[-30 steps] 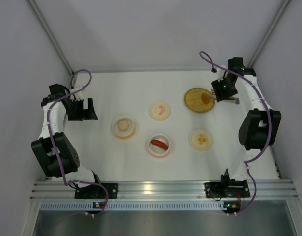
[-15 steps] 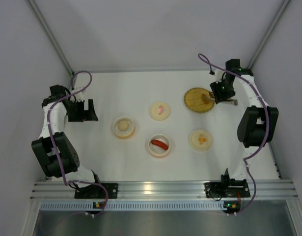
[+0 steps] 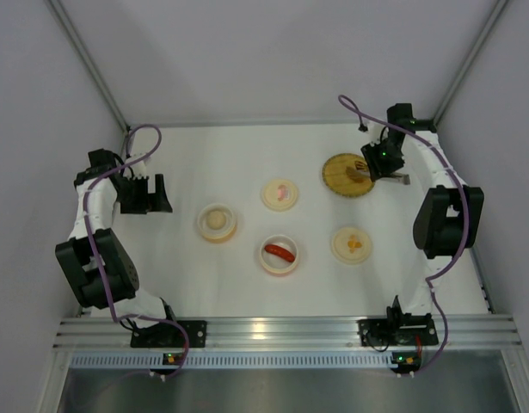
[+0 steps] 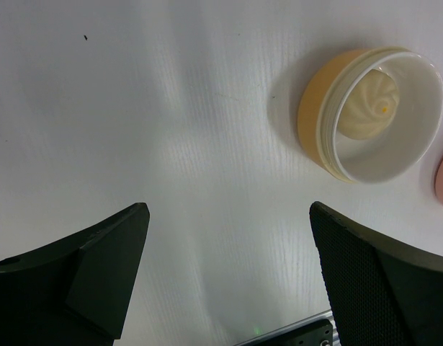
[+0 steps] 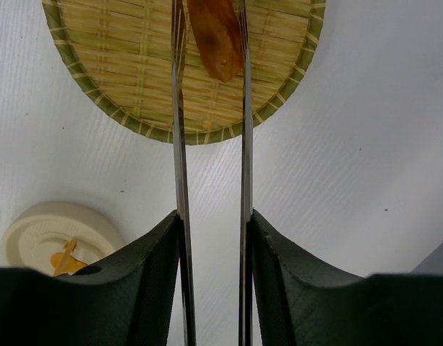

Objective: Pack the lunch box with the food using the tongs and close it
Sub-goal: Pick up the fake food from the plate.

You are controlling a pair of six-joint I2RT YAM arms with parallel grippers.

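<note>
An orange food piece (image 5: pixel 215 40) lies on the woven plate (image 5: pixel 120 86), between the two arms of the tongs (image 5: pixel 179 180), which reach in over the plate's rim. The right jaws pinch the tongs just off the plate. Well away from the plate, the left jaws stand spread above the desk (image 4: pixel 171 108), near a yellow cup (image 4: pixel 315 115) holding the cream ball (image 4: pixel 369 108).

Robot lab cell, white table (image 3: pixel 204 163), plain grey walls (image 3: pixel 264 52), alu rail (image 3: pixel 273 329)
</note>
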